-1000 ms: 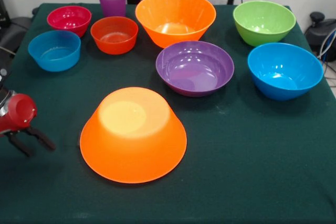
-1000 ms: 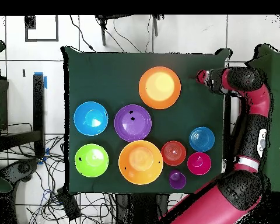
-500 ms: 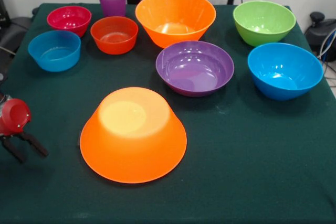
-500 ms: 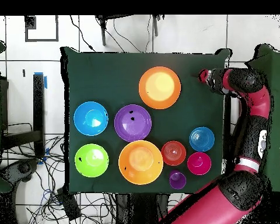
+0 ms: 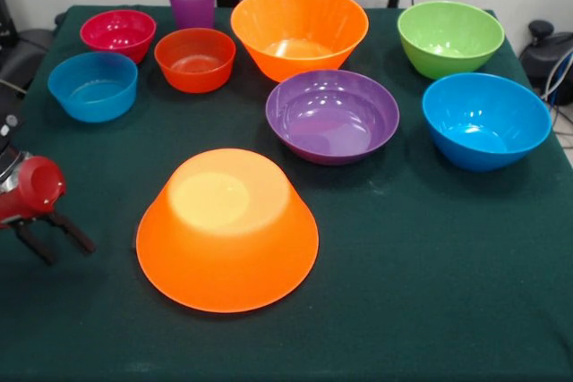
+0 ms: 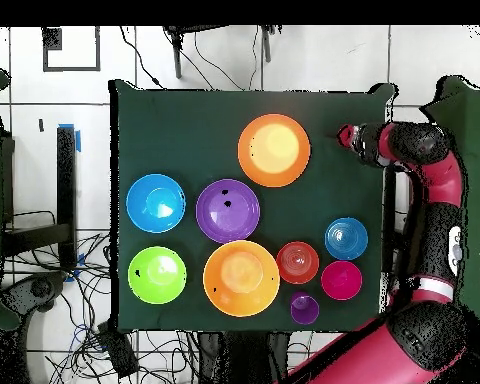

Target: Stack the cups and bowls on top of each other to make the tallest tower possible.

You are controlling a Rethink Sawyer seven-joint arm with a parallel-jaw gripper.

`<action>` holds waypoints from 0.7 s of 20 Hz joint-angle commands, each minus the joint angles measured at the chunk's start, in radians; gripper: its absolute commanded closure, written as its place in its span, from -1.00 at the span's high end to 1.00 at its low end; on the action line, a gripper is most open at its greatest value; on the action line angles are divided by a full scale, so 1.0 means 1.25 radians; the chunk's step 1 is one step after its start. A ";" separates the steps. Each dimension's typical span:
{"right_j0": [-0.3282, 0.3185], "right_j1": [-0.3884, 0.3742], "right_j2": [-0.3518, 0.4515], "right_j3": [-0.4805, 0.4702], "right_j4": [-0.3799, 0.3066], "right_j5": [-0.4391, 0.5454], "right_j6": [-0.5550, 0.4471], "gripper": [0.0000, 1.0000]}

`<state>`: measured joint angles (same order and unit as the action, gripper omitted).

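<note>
A large orange bowl (image 5: 226, 230) lies upside down at the front of the table, with a yellowish patch showing through its base. The yellow cup itself does not show plainly. My gripper (image 5: 67, 255) hangs low to the left of this bowl, apart from it, open and empty; it also shows in the overhead view (image 6: 344, 133). The purple cup (image 5: 191, 0) stands upright at the back left. Near it are the small pink bowl (image 5: 117, 33), red-orange bowl (image 5: 194, 58) and small blue bowl (image 5: 92, 85). All of these stand apart, unstacked.
The second large orange bowl (image 5: 298, 29) stands upright at the back middle. The wide purple bowl (image 5: 332, 114) is in front of it. The green bowl (image 5: 450, 38) and medium blue bowl (image 5: 486, 120) are at the right. The table's left edge is close to my gripper.
My gripper drifted a little toward the left edge, then came back to about where it was. It stayed open. No bowl or cup moved.
</note>
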<state>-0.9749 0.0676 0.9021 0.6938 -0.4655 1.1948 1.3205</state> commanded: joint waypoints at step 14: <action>0.036 -0.348 -0.159 0.438 0.003 -0.177 0.162 1.00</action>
<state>-0.9818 -0.2056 0.8091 1.0803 -0.4597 1.0267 1.3304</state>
